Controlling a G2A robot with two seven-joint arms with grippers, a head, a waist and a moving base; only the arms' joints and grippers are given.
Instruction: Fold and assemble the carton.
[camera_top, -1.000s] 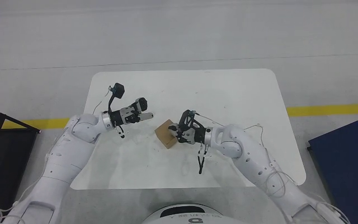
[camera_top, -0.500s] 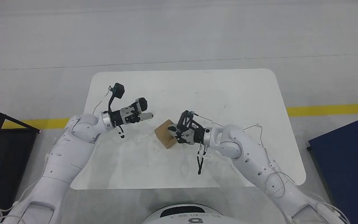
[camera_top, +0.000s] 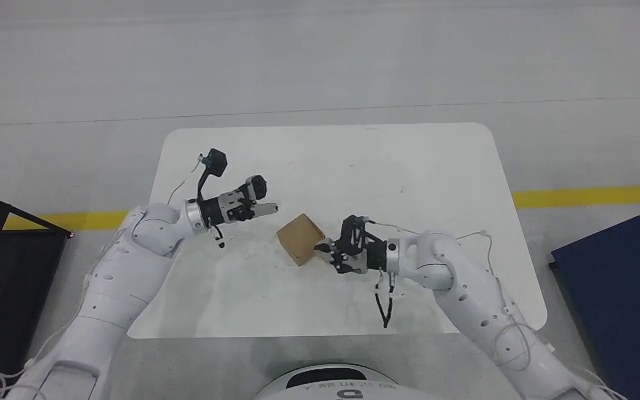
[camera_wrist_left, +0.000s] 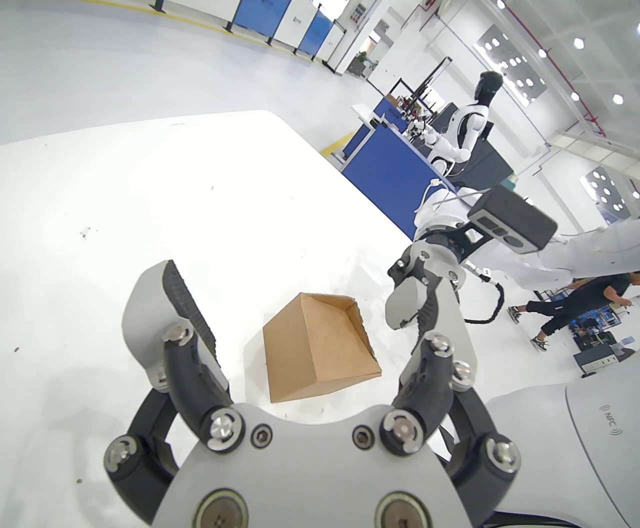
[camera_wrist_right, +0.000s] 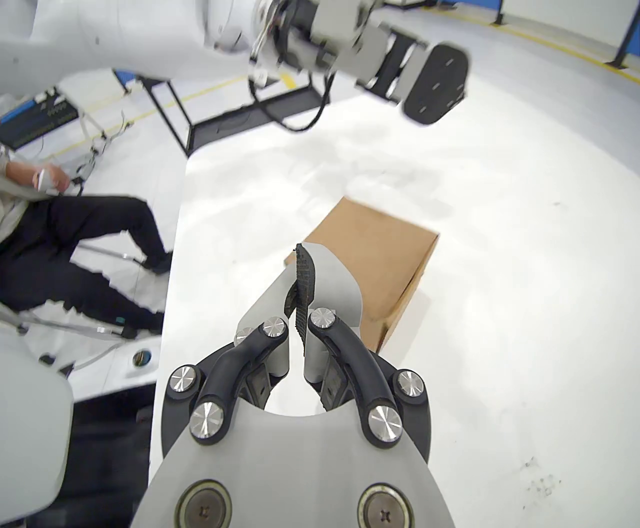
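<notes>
A small brown carton (camera_top: 298, 240) lies on its side near the middle of the white table (camera_top: 420, 170). In the left wrist view the carton (camera_wrist_left: 310, 350) shows an open end with an angled flap, turned towards the other arm. My left gripper (camera_top: 268, 210) hovers just left of it, open, with nothing between its fingers (camera_wrist_left: 172, 295). My right gripper (camera_top: 330, 253) is at the carton's right near corner, shut and empty. In the right wrist view the carton (camera_wrist_right: 385, 250) lies just beyond the closed fingertips (camera_wrist_right: 305, 260).
The table's front edge (camera_wrist_right: 172, 280) runs some way from the right gripper. A black frame (camera_top: 20, 250) stands on the floor left of the table. The far half and right side of the table are bare.
My right gripper has drawn back from the carton, to the right and slightly nearer. The carton stays in place. My left gripper has hardly moved.
</notes>
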